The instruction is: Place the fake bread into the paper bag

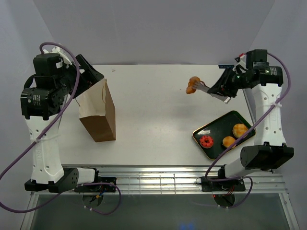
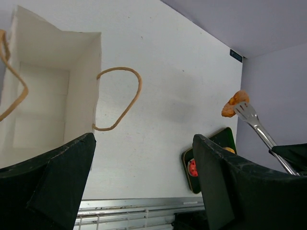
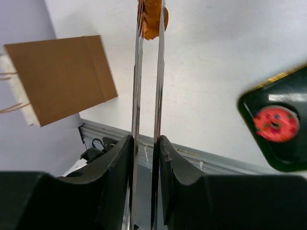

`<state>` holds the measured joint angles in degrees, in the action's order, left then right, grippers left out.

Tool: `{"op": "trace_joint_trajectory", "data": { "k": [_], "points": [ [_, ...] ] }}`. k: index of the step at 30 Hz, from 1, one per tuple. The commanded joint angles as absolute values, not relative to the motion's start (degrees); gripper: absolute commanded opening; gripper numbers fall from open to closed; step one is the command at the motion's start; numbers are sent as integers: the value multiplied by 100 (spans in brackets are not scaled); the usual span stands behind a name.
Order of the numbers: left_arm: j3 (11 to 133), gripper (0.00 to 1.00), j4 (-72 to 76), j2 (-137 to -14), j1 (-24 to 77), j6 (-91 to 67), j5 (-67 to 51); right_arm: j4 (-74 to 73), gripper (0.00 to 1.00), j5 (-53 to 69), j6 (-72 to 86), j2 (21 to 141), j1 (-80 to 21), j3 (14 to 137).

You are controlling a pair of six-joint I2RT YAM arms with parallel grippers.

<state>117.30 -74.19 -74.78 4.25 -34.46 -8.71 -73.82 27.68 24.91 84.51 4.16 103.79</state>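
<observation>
Fake bread point(image 1: 229, 141) is mostly on the dark tray point(image 1: 218, 123) at the right of the table point(image 1: 153, 105). There the overhead view shows a red donut point(image 1: 206, 141) and two round buns point(image 1: 240, 129), while one piece, the twisted roll point(image 1: 194, 85), hangs above the table in the tips of the tongs point(image 1: 211, 91). My right claw point(image 1: 225, 88) is clamped on these tongs. The paper bag point(image 1: 98, 112) stands well apart at the left, with my left claw point(image 1: 88, 76) at its top. From my left wrist, the fingers of the left claw point(image 2: 144, 138) stand wide apart and hold nothing. The bag point(image 2: 48, 96) shows its open mouth, and inside I see only pale paper walls, no pastry. One cord handle point(image 2: 136, 91) curls outside the rim, and far to the right is the roll point(image 2: 235, 104) in the tongs point(image 2: 259, 127). From my right wrist, the right claw point(image 3: 146, 143) presses the two long blades of the tongs point(image 3: 148, 86) nearly together, and the roll point(image 3: 152, 19) sits pinched at the very end. The bag point(image 3: 62, 79) is to the left, the donut point(image 3: 274, 124) in the tray point(image 3: 249, 103) to the right. I judge the roll is light and probably smooth, so it could slip from the thin metal tips. Taking it across the middle seems the safest. The bag is thin paper and may tip easily.
</observation>
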Motion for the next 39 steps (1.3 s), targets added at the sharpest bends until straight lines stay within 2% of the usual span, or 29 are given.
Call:
{"op": "trace_joint_trajectory", "data": {
  "k": [1,6,11,16,21,37,38,39],
  "points": [
    [12119,93,-7707,-7453,439,-3410,191,-7067,32,3286,2908,8823,-497,11388],
    [12138,89,-7787,-7155,439,-3559,1229,-6541,33,3857,3094,9483,-1554,12443],
    [11366,84,-7778,-6592,439,-3761,2275,-5785,34,4016,3251,9642,-2731,12481],
    [10478,76,-7629,-6180,439,-3849,2689,-5047,34,4253,3410,9449,-3260,12104],
    [9599,75,-7085,-5845,439,-3789,2647,-4931,34,4412,3401,9308,-3340,12023],
    [9018,74,-6205,-6477,439,-3674,2716,-5194,35,4667,3287,8842,-3287,12015],
    [8948,73,-6135,-6495,431,-3683,2759,-5203,35,4676,3287,8824,-3270,12015],
    [8912,66,-6083,-6486,439,-3665,2768,-5203,35,4693,3270,8816,-3252,12006]
  ]
}}
